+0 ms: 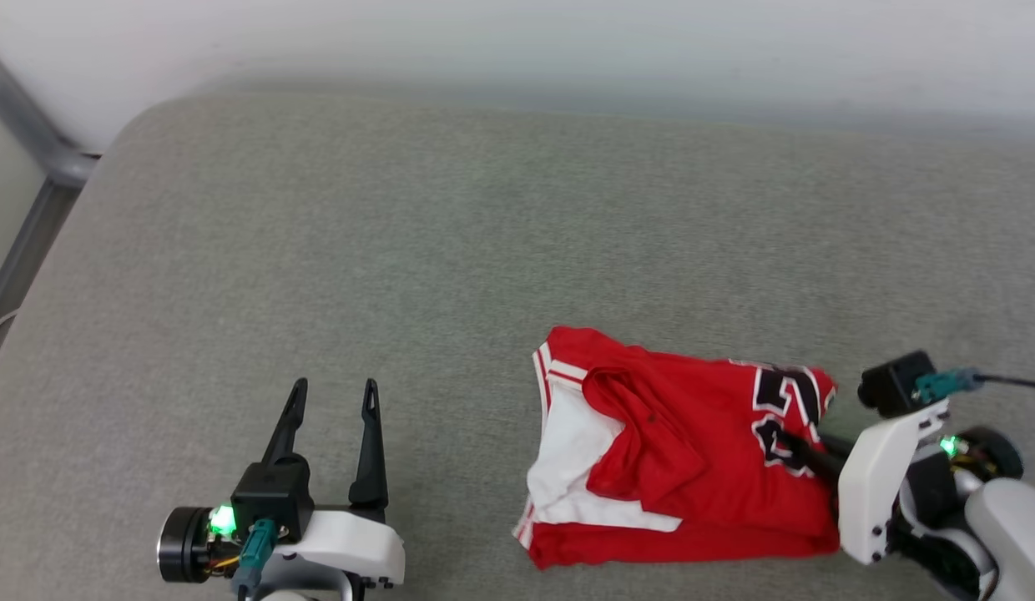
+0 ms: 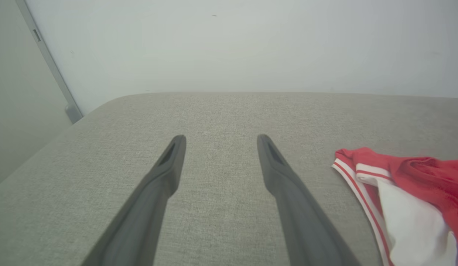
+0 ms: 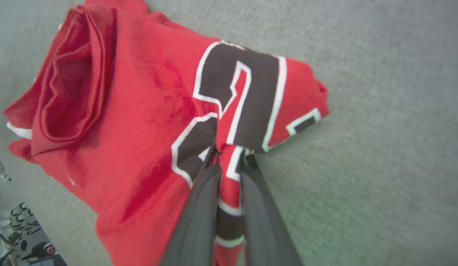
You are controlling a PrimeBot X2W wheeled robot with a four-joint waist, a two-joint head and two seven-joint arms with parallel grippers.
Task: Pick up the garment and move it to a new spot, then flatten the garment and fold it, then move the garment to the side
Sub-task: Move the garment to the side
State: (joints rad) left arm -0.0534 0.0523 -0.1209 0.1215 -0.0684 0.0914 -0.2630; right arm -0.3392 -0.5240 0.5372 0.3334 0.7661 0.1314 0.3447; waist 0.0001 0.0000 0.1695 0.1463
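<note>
Gripping: my right gripper (image 3: 231, 153) has its two fingers pinched together on a raised fold of the garment (image 1: 693, 451), right at the black-and-white printed number. Red fabric shows between the fingers.
Left gripper (image 1: 334, 386): fingers spread wide apart with nothing between them, over bare cushion.
Garment position: it is a bunched heap under and ahead of my right fingertips. It lies off to the right of my left gripper and apart from it, striped cuff nearest.
Garment lay: the red body is folded over itself, and a white sleeve shows on the side away from the right gripper.
Handling: I judge it light, soft and limp, neither fragile nor slippery. From a single pinch it should hang in a bundle, and I may have caught several layers.
Where to hold: this pinch looks enough for carrying it. For flattening I would want two edge points, one per gripper, at the hem or shoulders.
Surface (image 1: 401, 250): grey woven upholstery with a rounded corner beyond my left gripper. I expect the knit to drag on it rather than slide.
Room: a plain pale wall (image 2: 232, 44) stands past the far edge, with a grey metal post (image 2: 48, 62) to the left of my left gripper.
</note>
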